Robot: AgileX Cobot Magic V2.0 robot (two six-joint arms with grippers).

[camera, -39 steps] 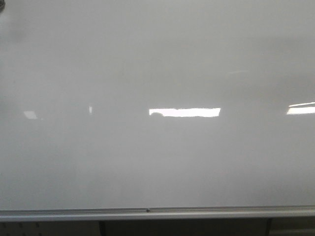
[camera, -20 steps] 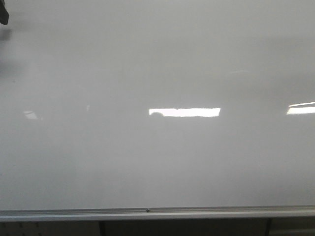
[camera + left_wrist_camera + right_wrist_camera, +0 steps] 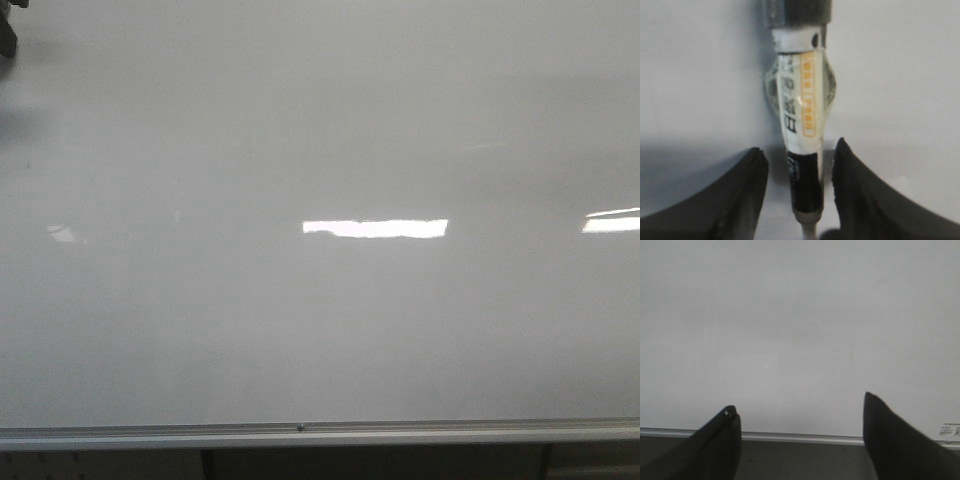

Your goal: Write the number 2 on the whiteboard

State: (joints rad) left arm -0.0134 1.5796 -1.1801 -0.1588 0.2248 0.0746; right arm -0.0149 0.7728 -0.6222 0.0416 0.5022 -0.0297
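Left gripper (image 3: 800, 172) is open around one marker (image 3: 801, 115), tip pointing at the whiteboard (image 3: 330, 330), presumably so a stroke can start; the arm shows only at the front view's upper-left corner. Right gripper (image 3: 800, 427) hangs released, holding nothing, facing the board above its frame strip. Number 2: none visible yet. Count: one marker, one board, three glare patches.

The marker (image 3: 801, 125) bears a white label with black characters and an orange strip of small print, all too blurred to read. A small sticker (image 3: 950, 429) at the whiteboard (image 3: 790, 340) corner carries tiny illegible print
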